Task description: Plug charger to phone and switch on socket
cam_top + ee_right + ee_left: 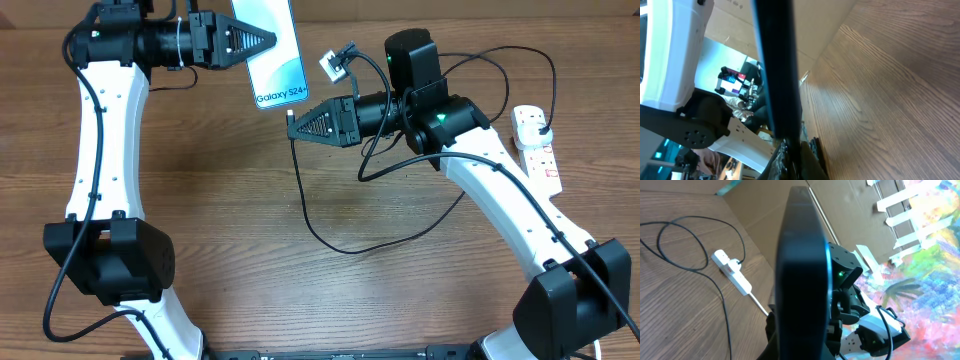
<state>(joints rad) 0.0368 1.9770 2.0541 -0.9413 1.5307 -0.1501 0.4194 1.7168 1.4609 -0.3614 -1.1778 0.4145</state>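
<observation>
My left gripper (266, 40) is shut on the phone (275, 50) and holds it above the table's far side, its "Galaxy S24+" end toward the right arm. The left wrist view shows the phone (802, 275) edge-on, hiding the jaws. My right gripper (294, 121) is shut on the charger's connector tip, just below the phone's bottom edge. In the right wrist view the jaws (799, 155) sit right under the phone's dark edge (776, 70); I cannot tell whether the tip touches. The black charger cable (330, 240) loops over the table to a plug in the socket (537, 148).
The socket strip (732, 272) lies at the table's right edge with the black cable (720, 300) looping beside it. A small camera is mounted at the right wrist. Cardboard walls stand behind the table. The left arm's white link (670, 50) is close to the phone.
</observation>
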